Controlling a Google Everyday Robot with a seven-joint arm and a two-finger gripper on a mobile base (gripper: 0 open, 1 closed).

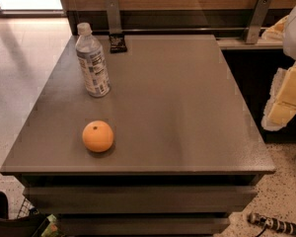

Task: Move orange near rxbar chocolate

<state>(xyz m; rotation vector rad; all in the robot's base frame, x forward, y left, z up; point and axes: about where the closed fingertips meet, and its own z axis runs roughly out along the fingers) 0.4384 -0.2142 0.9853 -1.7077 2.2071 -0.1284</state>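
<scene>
The round bright orange fruit [97,136] lies on the front left of the grey table [177,107]; the small flat dark snack-bar wrapper [118,44] lies at the far edge, well apart; a clear plastic bottle with white cap [92,63] stands upright between them; the yellow-white tool [286,100] hangs off the table's right side; it is spread

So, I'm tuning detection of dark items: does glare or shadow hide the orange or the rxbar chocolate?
Camera view: the orange is evenly lit, small shadow beneath; the rxbar chocolate sits dim at the table's far edge; soft sheen mid-table; the gripper, at right edge, is bright.
</scene>
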